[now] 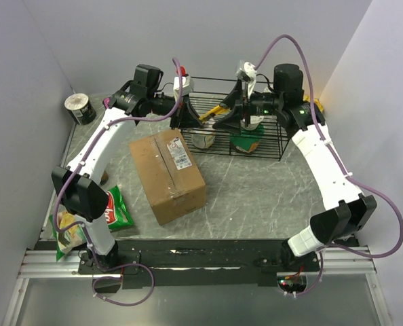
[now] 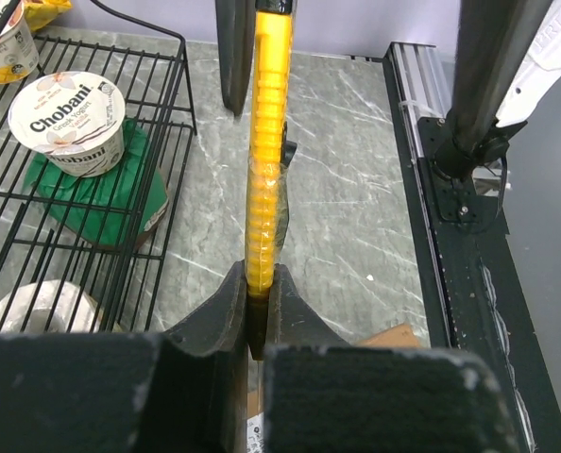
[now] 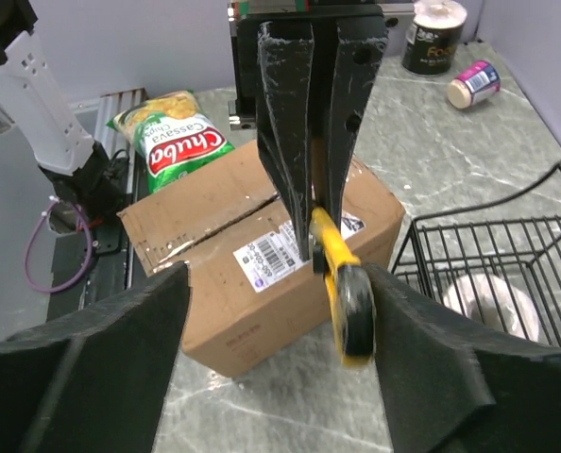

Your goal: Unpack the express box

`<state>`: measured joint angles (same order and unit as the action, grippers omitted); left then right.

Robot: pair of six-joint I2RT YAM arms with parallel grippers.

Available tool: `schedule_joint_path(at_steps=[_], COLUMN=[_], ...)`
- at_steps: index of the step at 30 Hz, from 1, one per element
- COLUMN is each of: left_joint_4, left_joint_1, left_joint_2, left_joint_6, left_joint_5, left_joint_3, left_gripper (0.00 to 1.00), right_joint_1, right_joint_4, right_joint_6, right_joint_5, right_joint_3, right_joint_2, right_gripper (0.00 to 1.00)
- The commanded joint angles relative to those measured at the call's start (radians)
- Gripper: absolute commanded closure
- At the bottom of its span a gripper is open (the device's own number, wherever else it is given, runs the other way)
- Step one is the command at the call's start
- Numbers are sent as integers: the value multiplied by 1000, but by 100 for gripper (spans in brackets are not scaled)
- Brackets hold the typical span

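The express box [image 1: 167, 173] is a brown carton with a taped seam and a white label, lying shut on the table left of centre. It also shows in the right wrist view [image 3: 214, 236]. My left gripper [image 2: 255, 288] is shut on the handle of a yellow cutter [image 2: 266, 142], holding it up beside the basket [image 1: 212, 112]. My right gripper [image 3: 279, 311] is open around the cutter's round end [image 3: 348, 297], which hangs close to its right pad and far from the left one. In the top view, the two grippers meet over the basket's front left, left [image 1: 188, 112] and right [image 1: 232, 115].
A black wire basket [image 1: 277, 139] at the back holds a Chobani yogurt cup [image 2: 68, 123], a green-wrapped item [image 2: 101, 203] and other cups. A green chips bag [image 1: 117, 209] lies near the left arm's base. A roll [image 1: 79, 107] and a small cup [image 3: 474, 85] sit at the far left corner.
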<state>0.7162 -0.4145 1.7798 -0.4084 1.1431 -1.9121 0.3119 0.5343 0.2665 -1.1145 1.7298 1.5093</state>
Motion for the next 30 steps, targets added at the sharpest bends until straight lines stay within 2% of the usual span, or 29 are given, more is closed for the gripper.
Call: schedule_joint_path(at_steps=[1,11,30], left_joint_4=[-20,-21,-17], left_joint_1=[-3,-3,-3], left_joint_2=[-8,-3,17], left_joint_6=[-10,-6,-10], left_joint_5=[47,47,52], left_joint_3=[-10,-10,-33], left_gripper=[99,99,99], right_joint_1=[36,52,93], right_joint_4=[-45,-46,-31], right_joint_6=[3,2,30], right_joint_5=[28,28,58], right_joint_3=[39,39,60], right_joint_2=[25,49,92], right_gripper=[26,42,55])
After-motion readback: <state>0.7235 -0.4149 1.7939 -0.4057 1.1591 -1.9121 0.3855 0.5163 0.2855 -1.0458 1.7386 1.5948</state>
